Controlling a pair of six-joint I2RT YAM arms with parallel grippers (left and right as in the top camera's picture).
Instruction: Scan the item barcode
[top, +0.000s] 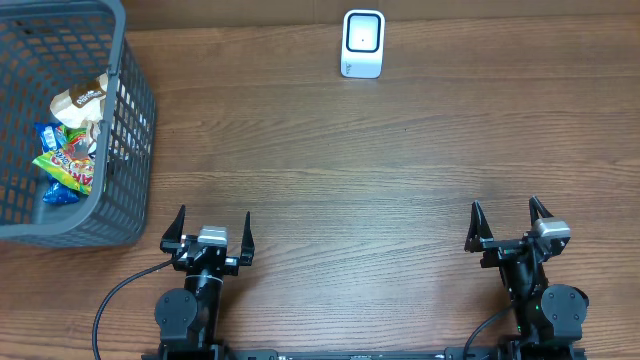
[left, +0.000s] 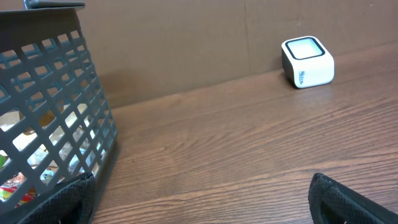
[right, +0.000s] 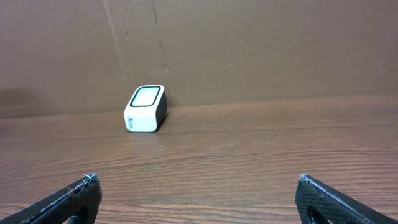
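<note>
I see my left gripper (top: 214, 222) and right gripper (top: 505, 212) both spread wide, holding nothing. The snack packets (top: 68, 160) lie in the grey basket (top: 137, 130) on the left, well apart from the white scanner (top: 362, 43).

Overhead: basket (top: 135, 120) cut by left and top edges, far side out of frame. snack packets (top: 68, 150) lie piled inside, lower ones hidden, print too small to read. Left wrist view: packets only glimpsed through the mesh, blurred. scanner (top: 362, 44) side lettering unreadable in every view. left gripper (top: 214, 216) and right gripper (top: 505, 207): in wrist views fingers (left: 348, 202) (right: 342, 199) cut by the bottom edge, only tips showing. Arm bases cut off at bottom edge overhead
</note>
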